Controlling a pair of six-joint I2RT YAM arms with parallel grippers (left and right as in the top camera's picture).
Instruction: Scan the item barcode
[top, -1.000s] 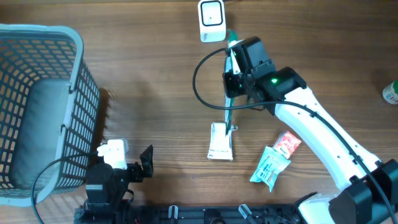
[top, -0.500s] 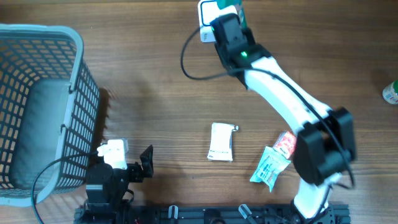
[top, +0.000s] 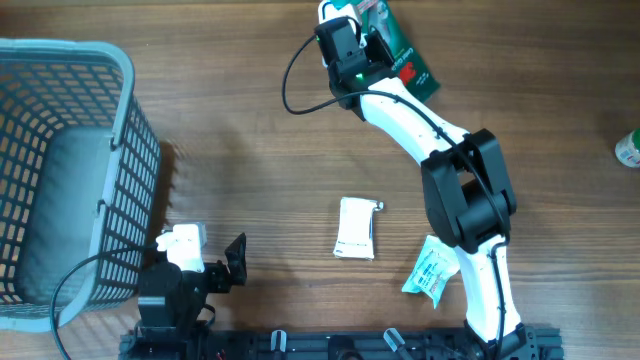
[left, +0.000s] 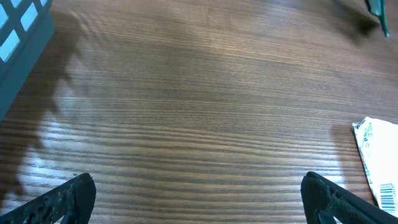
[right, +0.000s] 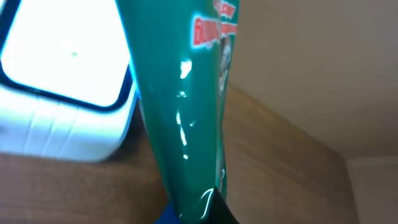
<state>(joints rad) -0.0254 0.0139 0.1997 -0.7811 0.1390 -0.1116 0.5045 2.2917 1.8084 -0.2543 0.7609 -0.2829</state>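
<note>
While the brown wooden table (top: 230, 130) is filling almost the whole top view, a pale wall (right: 298, 62) is showing behind its far edge in the right wrist view. A big grey-blue basket (top: 135, 150) is sitting on the left side. The white right arm (top: 420, 110) is reaching across to the far edge, hiding part of a pale blue packet (top: 432, 270) near the front. The left arm (top: 175, 290) is resting at the front beside the basket. The left gripper (left: 199, 194) is standing with its fingers spread wide over bare wood, holding nothing. A white packet (top: 355, 228) is lying in the middle, well apart from both grippers. The right gripper (top: 365, 30) is pinching the green packet (top: 405, 55), its fingers pressed together on it, just beside the white scanner (right: 56, 81) at the far edge. A small green and white thing (top: 628, 148) is peeking in at the right edge.
</note>
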